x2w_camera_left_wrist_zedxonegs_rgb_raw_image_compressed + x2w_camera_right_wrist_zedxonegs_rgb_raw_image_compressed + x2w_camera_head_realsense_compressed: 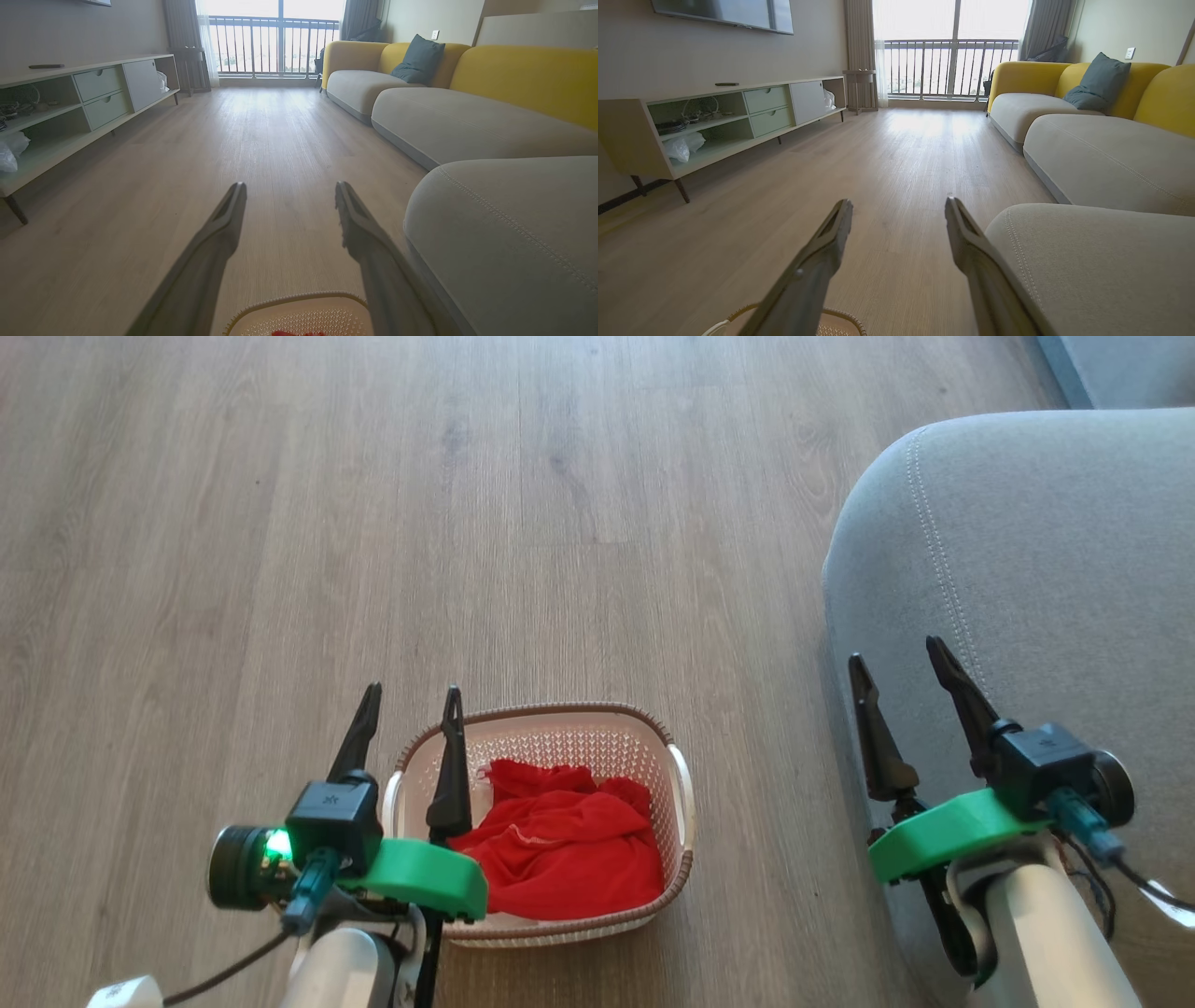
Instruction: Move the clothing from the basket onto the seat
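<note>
Two grippers hang with their dark fingers spread wide and nothing between them: the left gripper (414, 689) above the left edge of the basket (569, 712), the right gripper (893, 650) above the left edge of the seat (1027, 569). The clothing (560, 845) lies crumpled inside the basket, piled from the middle toward its right wall. The basket stands on the wooden floor (467, 523), near the seat's left side but apart from it.

Head camera looks down; wrist cameras face forward, sharing basket (560, 747) and seat (1027, 569).
</note>
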Motion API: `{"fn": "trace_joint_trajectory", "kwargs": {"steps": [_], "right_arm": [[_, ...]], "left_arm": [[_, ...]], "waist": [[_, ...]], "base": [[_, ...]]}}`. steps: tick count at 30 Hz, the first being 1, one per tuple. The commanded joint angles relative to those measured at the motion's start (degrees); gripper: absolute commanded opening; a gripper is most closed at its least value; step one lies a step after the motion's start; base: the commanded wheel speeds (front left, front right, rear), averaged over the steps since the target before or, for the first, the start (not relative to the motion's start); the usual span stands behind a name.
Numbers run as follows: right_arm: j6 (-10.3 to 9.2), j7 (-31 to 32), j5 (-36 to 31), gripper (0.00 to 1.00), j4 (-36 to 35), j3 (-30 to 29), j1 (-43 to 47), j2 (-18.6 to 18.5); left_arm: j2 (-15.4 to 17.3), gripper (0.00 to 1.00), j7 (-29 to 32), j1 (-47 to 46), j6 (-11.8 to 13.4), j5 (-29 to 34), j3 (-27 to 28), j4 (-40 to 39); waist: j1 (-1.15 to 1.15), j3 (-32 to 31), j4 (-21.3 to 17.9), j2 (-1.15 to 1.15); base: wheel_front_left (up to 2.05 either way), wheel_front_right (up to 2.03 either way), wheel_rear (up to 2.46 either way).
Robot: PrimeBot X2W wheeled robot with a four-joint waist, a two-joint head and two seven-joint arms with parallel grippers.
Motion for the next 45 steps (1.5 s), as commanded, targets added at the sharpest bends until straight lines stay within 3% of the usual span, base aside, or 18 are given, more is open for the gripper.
{"fn": "trace_joint_trajectory", "kwargs": {"steps": [1,9,15,33,41,45], "right_arm": [[-0.01,-1.1,-2.6,1.00,-1.7,1.7,-3.4,0.2],[-0.01,-2.2,-7.6,1.00,1.4,3.2,-3.4,0.3],[-0.01,-2.3,-6.7,1.00,4.5,3.7,-3.4,0.3],[-0.01,-2.3,-6.7,1.00,4.8,3.8,-4.1,0.3],[-0.01,-2.3,-8.0,1.00,5.5,2.1,-5.5,0.3],[-0.01,-2.3,-8.4,1.00,4.9,0.6,-6.7,0.3]], "left_arm": [[0.5,1.00,-1.0,-2.4,0.6,1.9,1.7,-1.2],[0.5,1.00,-2.2,-2.3,1.2,5.3,2.0,1.6],[0.5,1.00,-2.2,-2.2,1.2,3.9,2.1,3.2],[0.5,1.00,-2.2,-2.5,0.2,3.6,1.4,5.3],[0.5,1.00,-2.2,-4.4,-1.0,4.4,0.3,7.4],[0.5,1.00,-2.2,-6.5,-3.1,5.4,-0.5,10.5]], "waist": [[0.00,0.0,0.0,0.00],[0.00,0.1,-0.2,0.00],[0.00,-0.2,-0.1,0.00],[0.00,0.6,-0.5,0.00],[0.00,6.1,-1.7,0.00],[0.00,11.9,-2.8,0.00]], "base": [[0.00,0.00,0.00],[0.00,0.00,0.00],[0.00,0.00,0.00],[0.00,0.00,0.00],[0.00,0.00,0.00],[0.00,0.00,0.00]]}}
